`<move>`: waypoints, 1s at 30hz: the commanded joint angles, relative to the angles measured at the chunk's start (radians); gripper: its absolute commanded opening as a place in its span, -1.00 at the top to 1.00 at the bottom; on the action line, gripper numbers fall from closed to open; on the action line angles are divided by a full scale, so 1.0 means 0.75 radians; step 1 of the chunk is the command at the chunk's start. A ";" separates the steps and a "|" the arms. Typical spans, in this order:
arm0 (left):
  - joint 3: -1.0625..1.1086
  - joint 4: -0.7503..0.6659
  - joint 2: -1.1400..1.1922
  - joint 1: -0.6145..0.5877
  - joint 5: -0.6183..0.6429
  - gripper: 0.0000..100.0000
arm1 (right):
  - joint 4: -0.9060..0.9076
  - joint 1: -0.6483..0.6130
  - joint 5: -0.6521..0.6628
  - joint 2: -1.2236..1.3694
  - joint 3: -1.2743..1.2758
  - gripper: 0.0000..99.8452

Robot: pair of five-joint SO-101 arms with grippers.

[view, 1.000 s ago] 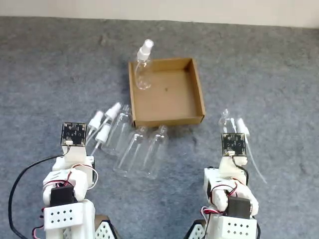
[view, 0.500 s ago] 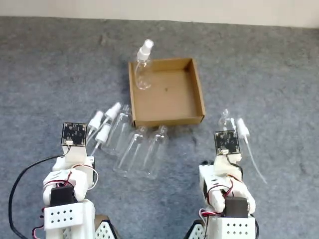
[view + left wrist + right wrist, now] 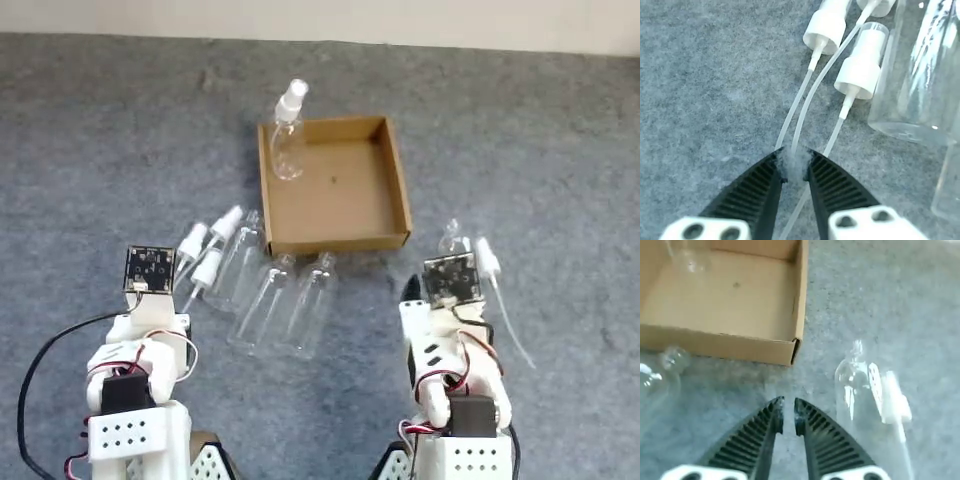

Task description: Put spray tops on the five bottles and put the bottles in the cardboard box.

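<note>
The cardboard box point(image 3: 400, 190) lies open at mid table. One capped bottle point(image 3: 288, 140) leans over its far left corner. Three uncapped clear bottles point(image 3: 268, 298) lie side by side in front of the box, with three loose spray tops point(image 3: 207, 252) to their left. My left gripper point(image 3: 795, 164) is shut, its tips just over the thin tube ends of the spray tops point(image 3: 861, 61). A further bare bottle point(image 3: 855, 382) and a spray top point(image 3: 895, 401) lie beside my shut right gripper point(image 3: 788, 412), which points at the box's near right corner point(image 3: 796, 347).
Grey carpet covers the whole table. The left arm point(image 3: 148, 300) and right arm point(image 3: 448, 310) stand at the near edge. Open carpet stretches to the far left and far right of the box. A bottle neck point(image 3: 671, 359) lies close to the box's front wall.
The right arm has swung a little left and forward, toward the box's near right corner. The left arm, bottles and spray tops have not moved.
</note>
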 commanded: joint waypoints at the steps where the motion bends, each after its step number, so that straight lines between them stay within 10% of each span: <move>1: 0.036 0.004 -0.005 0.021 -0.012 0.99 | 0.069 0.036 0.068 -0.009 -0.179 0.99; 7: 0.036 0.004 -0.005 0.021 -0.012 0.99 | 0.204 0.044 0.072 0.287 -0.631 0.99; 21: 0.036 0.006 -0.005 0.019 -0.012 0.99 | 0.825 0.048 0.233 2.147 -2.020 0.62; 30: 0.036 0.006 -0.005 0.019 -0.012 0.99 | 0.766 0.171 0.245 2.495 -2.063 0.62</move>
